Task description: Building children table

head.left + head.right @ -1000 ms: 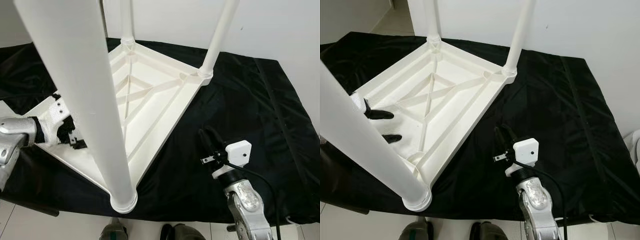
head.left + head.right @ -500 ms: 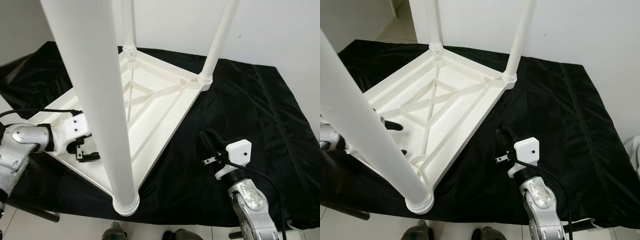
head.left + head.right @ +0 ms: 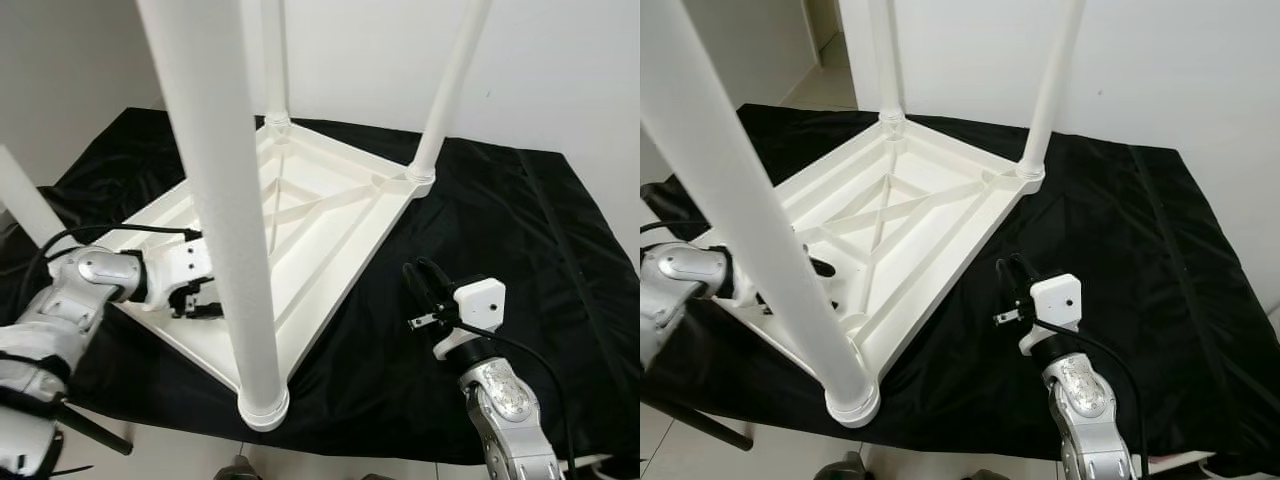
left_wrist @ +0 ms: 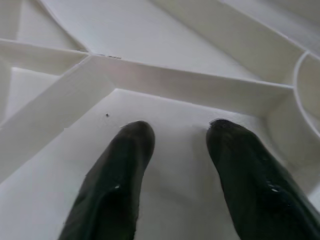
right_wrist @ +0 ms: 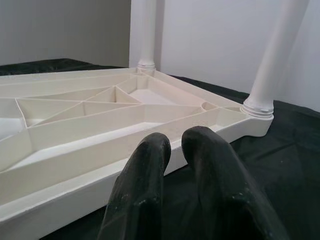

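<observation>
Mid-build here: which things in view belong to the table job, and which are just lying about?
Job:
upturned white tabletop
near leg
two far legs
left white leg
left gripper, open over the tabletop's underside
right gripper, over the cloth

Lying about:
black cloth

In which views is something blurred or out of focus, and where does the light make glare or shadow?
Left eye view: the near table leg is large and slightly soft; the upside-down table top is sharp. Left wrist view: the left tool fingers are blurred, with small glints, and cast a soft shadow on the white plastic. Right wrist view: the right tool is out of focus; the black cloth behind is dark.
</observation>
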`<state>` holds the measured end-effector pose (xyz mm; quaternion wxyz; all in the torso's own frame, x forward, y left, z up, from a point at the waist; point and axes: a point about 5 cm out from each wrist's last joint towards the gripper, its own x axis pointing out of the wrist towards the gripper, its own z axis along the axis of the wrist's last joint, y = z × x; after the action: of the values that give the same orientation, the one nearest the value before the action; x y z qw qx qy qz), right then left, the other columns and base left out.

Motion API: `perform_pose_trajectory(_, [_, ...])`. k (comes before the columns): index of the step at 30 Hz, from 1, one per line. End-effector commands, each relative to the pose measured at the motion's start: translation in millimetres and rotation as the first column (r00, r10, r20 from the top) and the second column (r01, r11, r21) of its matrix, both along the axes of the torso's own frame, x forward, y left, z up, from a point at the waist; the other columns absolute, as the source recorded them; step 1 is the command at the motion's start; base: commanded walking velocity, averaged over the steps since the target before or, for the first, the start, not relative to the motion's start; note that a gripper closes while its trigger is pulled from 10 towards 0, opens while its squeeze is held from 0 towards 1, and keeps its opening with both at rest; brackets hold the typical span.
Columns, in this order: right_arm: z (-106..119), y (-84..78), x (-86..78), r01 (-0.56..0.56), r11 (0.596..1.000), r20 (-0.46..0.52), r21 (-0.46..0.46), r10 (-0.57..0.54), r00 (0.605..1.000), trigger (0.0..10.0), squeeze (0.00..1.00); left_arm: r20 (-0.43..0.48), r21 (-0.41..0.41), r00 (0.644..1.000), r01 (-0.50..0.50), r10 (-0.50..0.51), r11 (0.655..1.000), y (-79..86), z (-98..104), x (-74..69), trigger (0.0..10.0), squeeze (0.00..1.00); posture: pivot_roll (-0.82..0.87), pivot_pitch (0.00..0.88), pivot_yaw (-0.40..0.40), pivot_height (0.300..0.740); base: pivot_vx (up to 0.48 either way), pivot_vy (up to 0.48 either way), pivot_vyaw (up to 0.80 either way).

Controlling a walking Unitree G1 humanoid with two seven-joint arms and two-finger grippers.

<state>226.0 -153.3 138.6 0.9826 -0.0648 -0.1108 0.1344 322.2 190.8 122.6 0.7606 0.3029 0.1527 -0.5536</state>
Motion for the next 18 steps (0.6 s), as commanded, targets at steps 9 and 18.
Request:
perform_pose_trajectory(9, [-1.4,-1.9,0.6,0.015,1.000,-0.009,-0.004,-0.016,1.000,10.0,0.00,0.050,0.021,0.991,-0.123,0.122,0.992,1.2,-3.8,13.0,0.0,0.00,0.05,0.050,-0.032,0.740,0.000,0.000,0.00])
perform_pose_trajectory(18, [-2.6,-0.9,0.4,0.014,1.000,-0.014,-0.005,-0.014,1.000,10.0,0.00,0.080,-0.021,0.984,-0.160,0.161,0.987,-1.7,3.7,21.1,0.0,0.00,0.06,0.048,-0.032,0.740,0.000,0.000,0.00])
